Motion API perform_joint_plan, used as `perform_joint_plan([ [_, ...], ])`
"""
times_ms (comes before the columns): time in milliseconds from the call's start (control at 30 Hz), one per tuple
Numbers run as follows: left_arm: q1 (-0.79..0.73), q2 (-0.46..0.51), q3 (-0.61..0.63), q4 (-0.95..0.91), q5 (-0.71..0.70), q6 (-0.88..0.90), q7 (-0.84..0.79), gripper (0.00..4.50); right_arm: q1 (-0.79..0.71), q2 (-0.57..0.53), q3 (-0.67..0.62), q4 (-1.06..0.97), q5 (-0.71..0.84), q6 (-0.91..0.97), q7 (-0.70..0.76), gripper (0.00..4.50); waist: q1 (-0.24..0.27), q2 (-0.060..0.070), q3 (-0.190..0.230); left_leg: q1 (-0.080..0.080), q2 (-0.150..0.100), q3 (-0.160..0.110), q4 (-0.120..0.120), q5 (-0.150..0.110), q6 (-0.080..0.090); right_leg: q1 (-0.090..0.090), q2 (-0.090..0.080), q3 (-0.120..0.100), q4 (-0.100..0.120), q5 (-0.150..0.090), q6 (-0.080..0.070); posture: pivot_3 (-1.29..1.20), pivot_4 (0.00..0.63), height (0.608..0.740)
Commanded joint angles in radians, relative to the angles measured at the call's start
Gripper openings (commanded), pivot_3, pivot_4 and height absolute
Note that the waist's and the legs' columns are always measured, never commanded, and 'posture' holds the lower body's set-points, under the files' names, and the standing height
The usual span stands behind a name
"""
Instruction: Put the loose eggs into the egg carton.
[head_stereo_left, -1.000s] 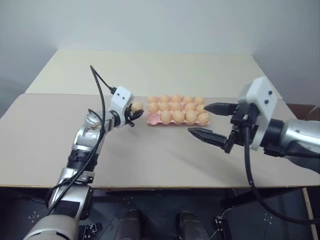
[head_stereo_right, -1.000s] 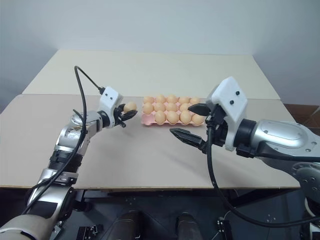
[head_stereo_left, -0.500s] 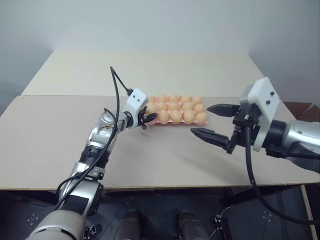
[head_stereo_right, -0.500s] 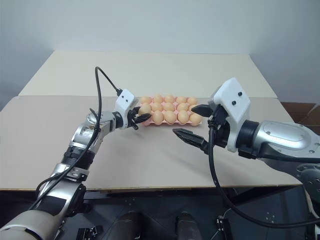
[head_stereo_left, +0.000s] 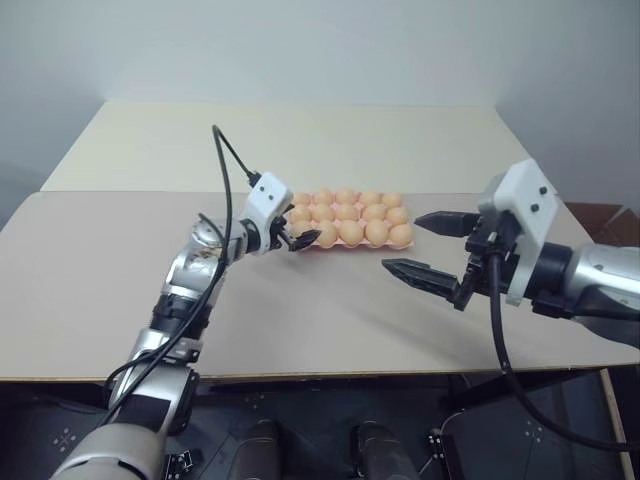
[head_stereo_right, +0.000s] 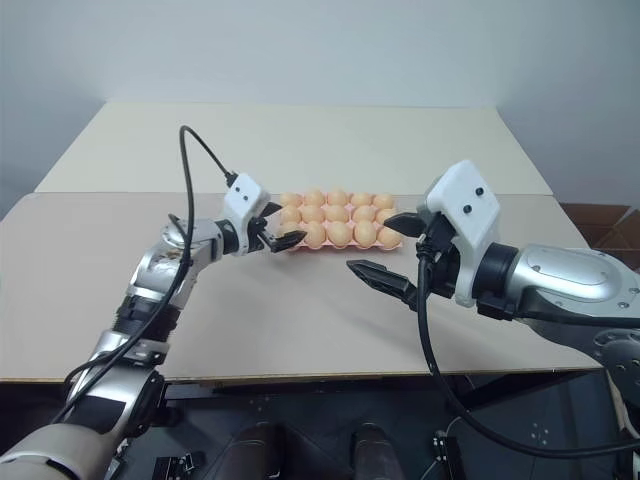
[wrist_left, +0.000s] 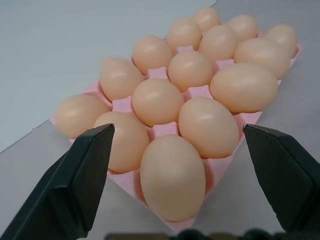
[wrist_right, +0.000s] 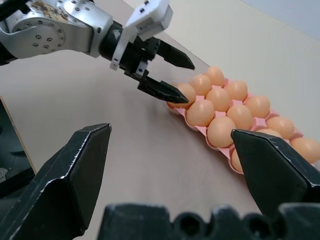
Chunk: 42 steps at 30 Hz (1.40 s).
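On the beige table (head_stereo_left: 300, 300) lies the pink egg carton (wrist_left: 165, 129), every visible cup holding an egg. At its left end the left gripper (head_stereo_left: 296, 232) has its fingers spread around the corner egg (wrist_left: 172, 176), not touching it. The right gripper (head_stereo_left: 425, 247) hovers just right of the carton, fingers wide apart and empty.
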Motion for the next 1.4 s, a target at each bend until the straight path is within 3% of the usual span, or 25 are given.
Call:
perform_joint_plan([
  [33,0.048,0.034,0.086,-0.152,-0.034,0.042,0.048,4.46,0.029,0.020,-0.042,-0.018,-0.003,-0.029,-0.042,4.50,-0.003,0.000,0.000,0.000,0.000,0.000,0.000,0.000,0.000,0.000,0.000,0.000,0.000,0.000,0.000,0.00,0.150,0.740],
  [367,0.338,0.109,0.286,-0.518,-0.085,0.228,0.177,4.46,0.215,0.153,-0.054,-0.041,-0.216,-0.112,-0.116,4.50,-0.005,0.000,0.000,0.001,0.000,0.000,0.000,0.000,0.000,0.000,0.000,0.000,0.001,0.000,0.000,0.00,0.150,0.740],
  [600,0.474,0.180,0.420,-0.730,-0.140,0.368,0.211,4.46,0.306,0.125,-0.149,-0.014,-0.295,-0.168,0.029,4.50,-0.003,0.000,0.000,0.002,0.000,0.000,0.000,0.000,0.000,0.001,0.000,0.000,0.001,0.000,0.000,0.00,0.150,0.740],
  [667,0.528,0.185,0.457,-0.781,-0.147,0.387,0.229,4.46,0.361,0.161,-0.182,0.008,-0.362,-0.259,0.093,4.50,-0.003,0.000,0.000,0.002,0.000,0.000,0.000,0.000,0.000,0.001,0.000,0.000,0.001,0.000,0.000,0.00,0.150,0.740],
  [833,0.702,0.028,0.473,-0.886,-0.115,0.287,0.370,4.46,0.505,0.365,-0.149,0.164,-0.672,-0.677,0.195,4.50,-0.002,-0.001,-0.002,0.006,0.000,0.001,-0.001,0.000,0.000,0.005,0.000,0.000,-0.002,0.000,0.000,0.00,0.150,0.740],
  [1000,0.789,-0.175,0.403,-0.901,-0.035,0.120,0.546,4.46,0.530,0.559,-0.110,0.295,-0.754,-0.784,0.158,4.50,-0.004,-0.001,-0.002,0.011,0.001,0.002,0.000,0.000,0.000,0.010,0.000,0.001,-0.001,0.002,-0.001,0.00,0.150,0.740],
  [1200,0.863,-0.248,0.333,-0.861,0.076,-0.087,0.641,4.46,0.653,0.639,-0.058,0.258,-0.815,-0.822,0.174,4.50,-0.004,0.000,-0.002,0.016,0.001,0.003,-0.001,0.000,-0.001,0.015,0.000,0.001,-0.002,0.001,-0.002,0.00,0.150,0.740],
  [1400,0.866,-0.240,0.301,-0.819,0.109,-0.150,0.649,4.46,0.683,0.664,-0.027,0.220,-0.839,-0.784,0.150,4.50,-0.006,0.001,-0.003,0.016,0.002,0.003,-0.001,0.000,-0.001,0.015,0.000,0.001,-0.002,-0.002,-0.007,0.00,0.150,0.740],
])
